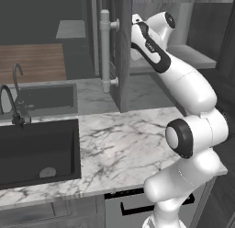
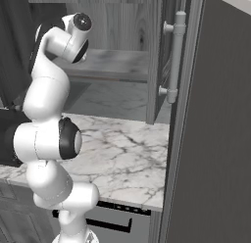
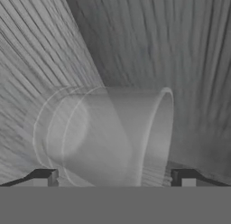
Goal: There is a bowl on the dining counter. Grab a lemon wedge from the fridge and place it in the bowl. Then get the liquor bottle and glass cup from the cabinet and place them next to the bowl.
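The white arm (image 1: 188,130) rises from the base, bends at a dark-capped elbow joint and folds back upward, then reaches forward and up with its upper link stretched away from the base. Its wrist sits at the top of the reach, turned toward the front. In the right base view the same arm (image 2: 46,114) stacks in a tall S-shape, the last joint highest. In the hand view the pincer (image 3: 113,178) stands wide open, its two dark fingertips (image 3: 43,177) set far apart at the lower edge, gripping nothing.
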Controlling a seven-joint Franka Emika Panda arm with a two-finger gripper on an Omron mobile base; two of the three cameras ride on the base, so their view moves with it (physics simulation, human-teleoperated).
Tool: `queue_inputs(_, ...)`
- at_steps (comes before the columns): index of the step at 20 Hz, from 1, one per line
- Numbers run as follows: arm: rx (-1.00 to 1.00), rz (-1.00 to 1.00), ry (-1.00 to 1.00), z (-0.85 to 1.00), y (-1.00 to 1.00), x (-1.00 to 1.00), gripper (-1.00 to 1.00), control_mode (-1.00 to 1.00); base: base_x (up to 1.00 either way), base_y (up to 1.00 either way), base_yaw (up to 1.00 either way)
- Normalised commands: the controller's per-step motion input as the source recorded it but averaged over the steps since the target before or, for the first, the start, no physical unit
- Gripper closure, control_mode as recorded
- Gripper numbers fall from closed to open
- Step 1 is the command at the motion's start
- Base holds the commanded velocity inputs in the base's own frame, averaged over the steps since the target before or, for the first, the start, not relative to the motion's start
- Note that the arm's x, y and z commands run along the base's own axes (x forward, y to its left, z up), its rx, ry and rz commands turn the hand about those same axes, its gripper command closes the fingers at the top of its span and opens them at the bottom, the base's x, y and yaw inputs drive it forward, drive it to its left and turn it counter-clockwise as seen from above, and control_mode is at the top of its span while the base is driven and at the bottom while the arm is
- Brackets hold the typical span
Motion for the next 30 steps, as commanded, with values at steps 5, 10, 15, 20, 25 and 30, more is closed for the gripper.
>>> queue_inputs(5, 0.00, 0.01, 0.00, -0.11, 0.08, 0.11, -1.00, -1.00, 0.00, 0.00, 0.00)
queue_inputs(10, -0.03, 0.04, 0.00, -0.32, 0.15, 0.00, -1.00, -1.00, 0.00, 0.00, 0.00)
queue_inputs(15, -0.05, 0.04, 0.01, -0.36, 0.16, 0.00, -1.00, -1.00, 0.00, 0.00, 0.00)
queue_inputs(20, -0.05, 0.04, 0.04, -0.37, 0.16, 0.00, -1.00, -1.00, 0.00, 0.00, 0.00)
queue_inputs(25, -0.04, 0.05, 0.05, -0.38, 0.15, 0.00, -1.00, -1.00, 0.00, 0.00, 0.00)
queue_inputs(30, -0.06, 0.05, 0.06, -0.45, 0.10, 0.00, 1.00, -1.00, 0.00, 0.00, 0.00)
